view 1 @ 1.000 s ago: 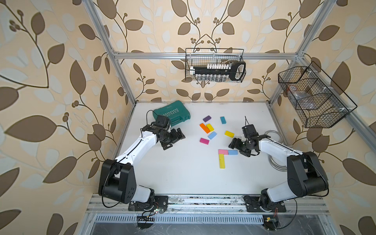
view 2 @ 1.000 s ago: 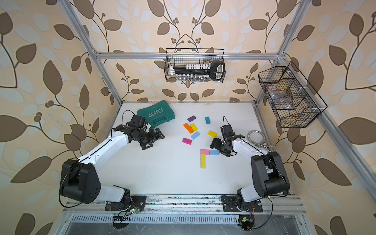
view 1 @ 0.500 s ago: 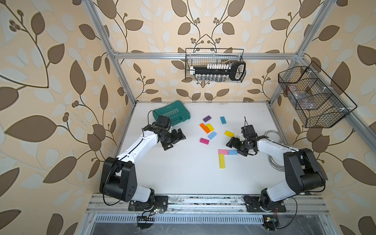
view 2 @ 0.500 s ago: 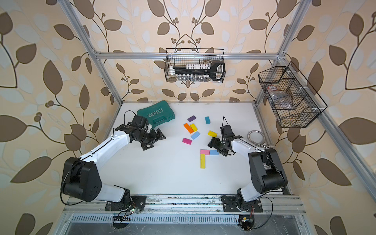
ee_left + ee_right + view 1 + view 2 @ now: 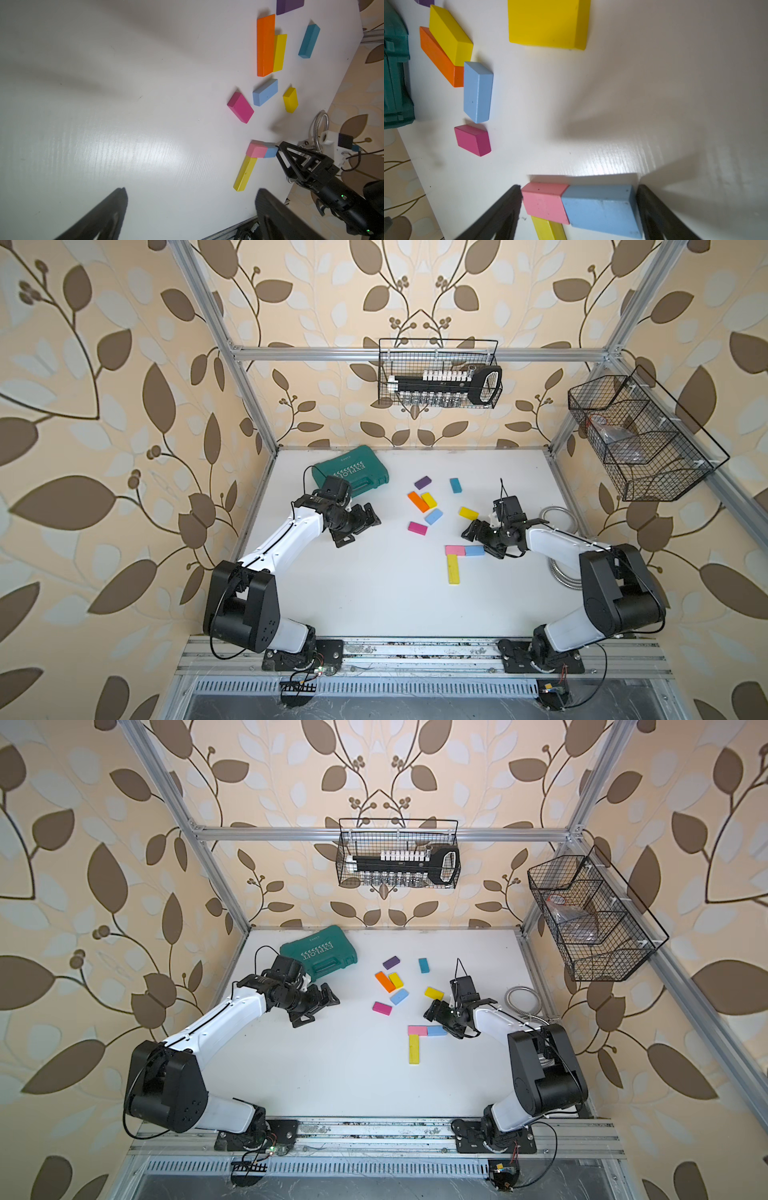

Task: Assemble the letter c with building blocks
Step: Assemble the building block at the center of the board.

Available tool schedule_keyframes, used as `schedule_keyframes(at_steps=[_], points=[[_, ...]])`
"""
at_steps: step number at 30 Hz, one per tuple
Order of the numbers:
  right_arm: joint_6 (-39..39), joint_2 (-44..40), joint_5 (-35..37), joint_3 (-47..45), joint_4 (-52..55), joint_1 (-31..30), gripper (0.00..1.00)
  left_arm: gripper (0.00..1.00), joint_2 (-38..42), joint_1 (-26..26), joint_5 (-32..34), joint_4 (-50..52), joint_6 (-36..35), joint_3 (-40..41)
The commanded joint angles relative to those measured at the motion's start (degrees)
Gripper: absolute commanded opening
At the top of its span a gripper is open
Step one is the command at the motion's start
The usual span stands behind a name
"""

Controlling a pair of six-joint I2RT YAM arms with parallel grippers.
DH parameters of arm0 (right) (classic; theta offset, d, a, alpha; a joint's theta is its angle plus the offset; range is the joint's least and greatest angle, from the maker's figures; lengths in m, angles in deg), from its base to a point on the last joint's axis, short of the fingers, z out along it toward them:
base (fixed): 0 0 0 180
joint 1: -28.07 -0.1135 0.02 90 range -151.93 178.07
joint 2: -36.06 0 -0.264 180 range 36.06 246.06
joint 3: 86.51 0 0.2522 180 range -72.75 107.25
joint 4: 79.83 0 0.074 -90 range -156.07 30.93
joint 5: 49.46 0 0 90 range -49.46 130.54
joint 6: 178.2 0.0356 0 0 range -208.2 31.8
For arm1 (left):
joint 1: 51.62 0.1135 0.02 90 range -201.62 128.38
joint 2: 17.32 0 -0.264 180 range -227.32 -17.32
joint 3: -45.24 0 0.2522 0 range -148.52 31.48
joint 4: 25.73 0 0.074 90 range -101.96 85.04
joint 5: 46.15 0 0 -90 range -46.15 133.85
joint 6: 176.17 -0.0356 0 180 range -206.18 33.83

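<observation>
Right gripper [image 5: 482,542] has crept in over the last second toward the pink block [image 5: 454,550] and its light blue neighbour [image 5: 474,550]. Neither has moved (probably squaring up one bar of the C, with the long yellow block [image 5: 453,568] running off the pink). Its jaws are spread wide, gripping nothing, framing that pair with one tip at the blue end, contact unclear. Seven loose blocks [image 5: 417,528] lie nearby, and the left gripper [image 5: 357,527] is splayed and empty.

White-shelled arms [image 5: 286,535] with bulky black joints, thin black cables, black openwork left claw [image 5: 360,530] and right claw [image 5: 480,543].
</observation>
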Motion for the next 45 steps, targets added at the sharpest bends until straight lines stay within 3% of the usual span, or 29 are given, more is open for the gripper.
schedule_keyframes(at_steps=[1,6,11,19,30,45], points=[[0.4,-0.3,0.9,-2.6,3.2,0.1,0.85,0.99,0.0,-0.5,0.3,-0.1,-0.1,-1.3],[0.4,-1.0,0.7,-3.3,2.9,0.1,0.85,0.99,-0.9,-1.4,-0.4,-0.8,-0.2,-1.5],[0.2,-1.3,0.8,-3.0,2.6,0.4,0.85,0.99,-5.9,-7.4,0.3,-3.7,2.2,-3.0],[0.2,-1.6,-2.6,-3.4,1.0,6.0,0.85,0.99,-20.4,-19.8,-0.5,-17.3,10.2,-9.3],[3.5,-0.5,-10.4,-5.9,-3.3,9.0,0.85,0.99,-36.1,-27.6,-3.2,-33.5,23.2,-18.7],[5.1,-0.4,-12.5,-9.0,-5.9,9.7,0.85,0.99,-34.1,-31.2,-0.8,-36.6,26.0,-14.5]])
